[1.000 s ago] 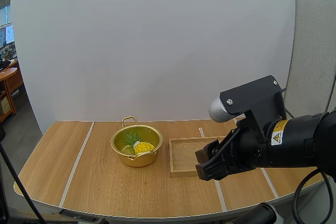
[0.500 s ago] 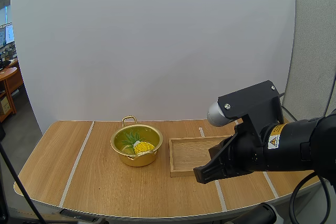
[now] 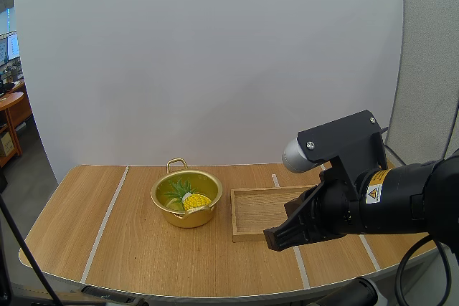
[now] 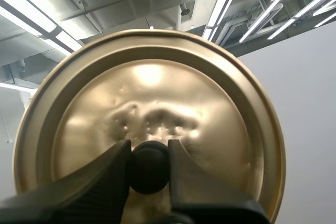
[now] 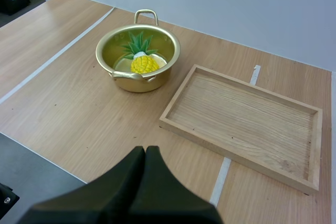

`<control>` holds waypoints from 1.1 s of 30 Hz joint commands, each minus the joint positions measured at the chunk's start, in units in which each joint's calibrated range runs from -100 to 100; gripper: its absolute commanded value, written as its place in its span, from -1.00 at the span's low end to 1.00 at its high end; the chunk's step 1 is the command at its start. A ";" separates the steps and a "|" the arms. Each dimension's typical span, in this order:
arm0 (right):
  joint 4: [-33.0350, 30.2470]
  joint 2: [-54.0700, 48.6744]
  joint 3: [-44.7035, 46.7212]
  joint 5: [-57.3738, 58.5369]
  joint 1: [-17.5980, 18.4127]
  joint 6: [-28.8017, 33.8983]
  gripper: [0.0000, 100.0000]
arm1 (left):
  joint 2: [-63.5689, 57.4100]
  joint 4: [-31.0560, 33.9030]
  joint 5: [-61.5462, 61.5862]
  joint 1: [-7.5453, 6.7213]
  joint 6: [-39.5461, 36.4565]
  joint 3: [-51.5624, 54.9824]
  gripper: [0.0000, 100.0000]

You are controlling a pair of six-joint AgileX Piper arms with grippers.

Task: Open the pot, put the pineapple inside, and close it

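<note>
A gold pot (image 3: 186,198) stands open on the wooden table, left of centre, and a yellow pineapple (image 3: 194,201) with green leaves lies inside it; the right wrist view has the same pot (image 5: 137,57) and pineapple (image 5: 143,63). My right gripper (image 3: 278,238) hangs above the table's front right, over the tray's near edge, its fingers (image 5: 145,178) together as one dark wedge with nothing in them. My left gripper (image 4: 148,165) pinches the black knob (image 4: 149,166) of the gold lid (image 4: 149,103), held up in the air facing the ceiling.
An empty wooden tray (image 3: 249,231) lies right of the pot, and its far side shows clearly in the right wrist view (image 5: 247,121). Pale tape strips (image 3: 104,221) run across the tabletop. Bare table lies left of and in front of the pot.
My right gripper's fingers, apart a second ago, have come together, and the right arm has shifted slightly down and left. The pot, pineapple and tray have not moved.
</note>
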 commanded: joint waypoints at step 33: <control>0.15 -0.47 4.41 0.00 -0.25 -1.57 -1.00 | 3.38 -0.74 40.62 -0.01 5.36 18.52 -1.00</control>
